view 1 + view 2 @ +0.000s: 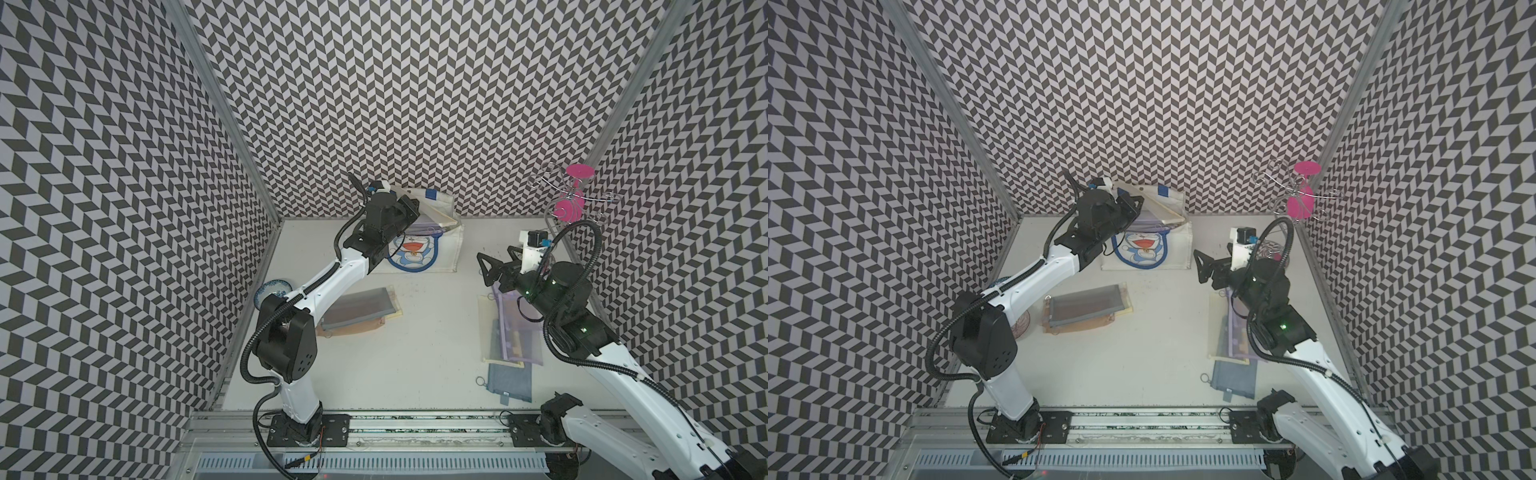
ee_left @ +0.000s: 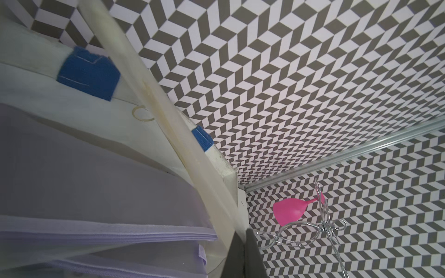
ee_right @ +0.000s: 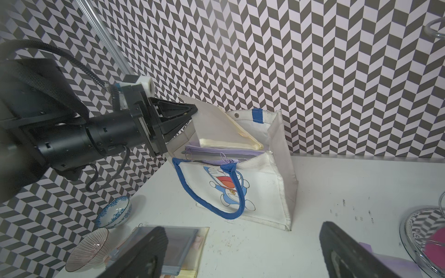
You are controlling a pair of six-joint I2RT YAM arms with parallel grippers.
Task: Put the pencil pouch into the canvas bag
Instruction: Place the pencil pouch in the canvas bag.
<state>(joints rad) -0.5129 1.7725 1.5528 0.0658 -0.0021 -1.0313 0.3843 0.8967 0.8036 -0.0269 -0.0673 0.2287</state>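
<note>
The canvas bag (image 1: pixel 442 249) (image 1: pixel 1177 249) (image 3: pixel 265 192) stands open at the back of the table, cartoon cat facing forward and one blue handle hanging down its front. My left gripper (image 3: pixel 193 109) (image 1: pixel 415 208) (image 2: pixel 244 238) is shut on a corner of a cream mesh pencil pouch (image 3: pixel 216 130) (image 1: pixel 436 214) (image 1: pixel 1167 208) (image 2: pixel 163 120). The pouch hangs tilted, its lower edge inside the bag's mouth on top of purple pouches (image 3: pixel 216 150). My right gripper (image 1: pixel 484 270) (image 1: pixel 1200 266) (image 3: pixel 240 240) hovers open and empty right of the bag, above the table.
A stack of pouches (image 1: pixel 357 309) lies front-left of the bag, and another stack (image 1: pixel 511 332) plus a blue-grey pouch (image 1: pixel 509 380) lies under the right arm. Two bowls (image 3: pixel 115 211) sit by the left wall. A wire rack with pink glasses (image 1: pixel 573 195) stands in the back right corner.
</note>
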